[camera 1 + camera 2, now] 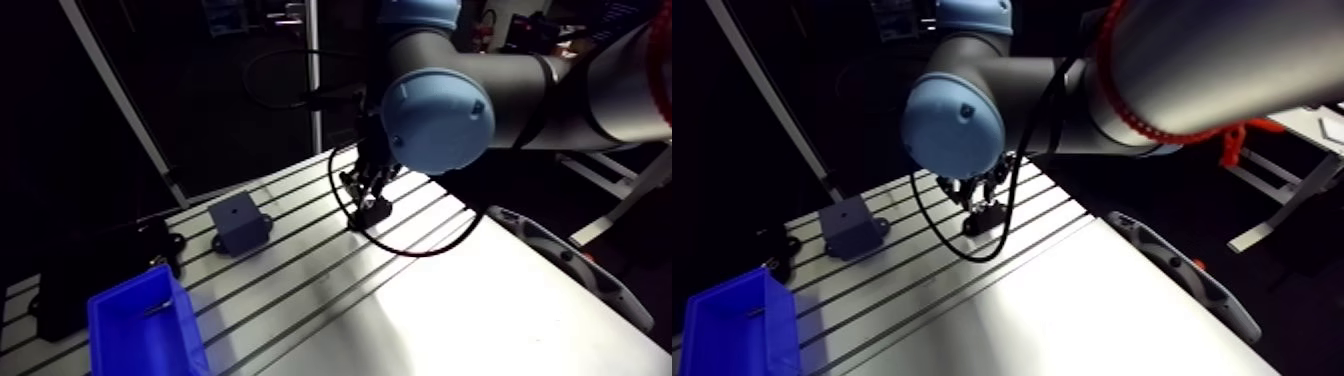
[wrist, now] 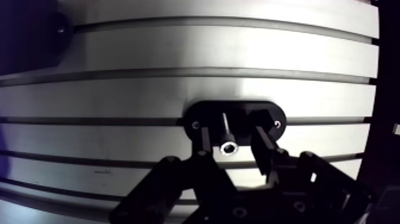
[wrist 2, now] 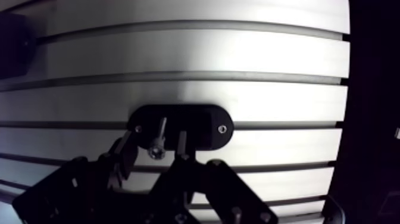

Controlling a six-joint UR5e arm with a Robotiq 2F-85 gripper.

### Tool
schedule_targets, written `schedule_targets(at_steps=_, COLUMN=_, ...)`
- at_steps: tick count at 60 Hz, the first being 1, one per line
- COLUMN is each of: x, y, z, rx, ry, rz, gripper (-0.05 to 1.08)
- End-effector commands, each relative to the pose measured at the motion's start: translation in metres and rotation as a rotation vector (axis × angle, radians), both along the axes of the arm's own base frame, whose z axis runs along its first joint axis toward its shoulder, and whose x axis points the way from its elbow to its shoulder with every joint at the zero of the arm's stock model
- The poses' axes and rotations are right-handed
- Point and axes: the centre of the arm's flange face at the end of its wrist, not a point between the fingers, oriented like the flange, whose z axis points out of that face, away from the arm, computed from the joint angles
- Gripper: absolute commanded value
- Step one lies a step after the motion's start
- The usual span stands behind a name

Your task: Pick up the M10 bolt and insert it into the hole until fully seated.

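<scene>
The slotted table (image 1: pixel 420 310) carries a blue bin (image 1: pixel 140 325), a grey block (image 1: pixel 240 222) and a black oval plate (image 2: pixel 202 112). Over the plate the gripper (image 2: pixel 231 126) is open, one finger on either side of the bolt (image 2: pixel 227 146). The bolt stands in the plate's hole, shaft still showing.

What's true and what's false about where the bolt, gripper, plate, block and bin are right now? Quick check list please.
1. The bolt stands head-up between the fingers. True.
2. The gripper is over the bin. False: it is over the black plate; the bin sits at the far end of the table.
3. The plate has a screw at each end. True.
4. The grey block touches the plate. False: they are apart, with bare table between them.
</scene>
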Motion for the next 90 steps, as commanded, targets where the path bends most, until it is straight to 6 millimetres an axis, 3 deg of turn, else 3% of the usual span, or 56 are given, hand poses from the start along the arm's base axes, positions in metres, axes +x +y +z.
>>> schedule_targets(at_steps=1, x=0.0002, y=0.0003, z=0.0007, rx=0.004, ry=0.000, rz=0.000, gripper=0.53)
schedule_targets(at_steps=90, x=0.0029, y=-0.0013, z=-0.0032, rx=0.015, ry=-0.019, rz=-0.003, gripper=0.60)
